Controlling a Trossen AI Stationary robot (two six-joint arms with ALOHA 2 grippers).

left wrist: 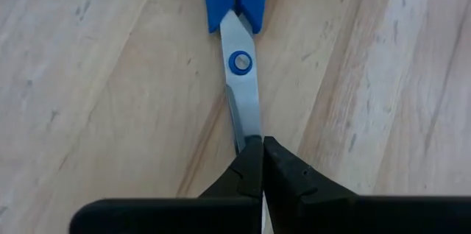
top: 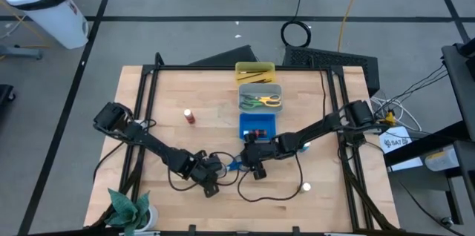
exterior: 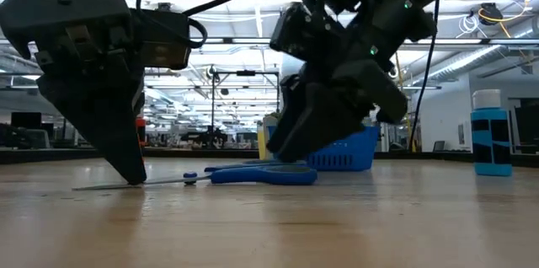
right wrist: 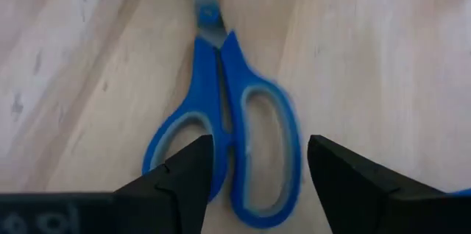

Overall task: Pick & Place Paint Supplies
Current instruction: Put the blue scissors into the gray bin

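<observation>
Scissors [left wrist: 241, 65] tips hidden under shut left jaws

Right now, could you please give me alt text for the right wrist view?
Blue-handled steel scissors lie flat on the pale wooden table, with the right claw open just above their handle loops, one dark finger on each side.
</observation>
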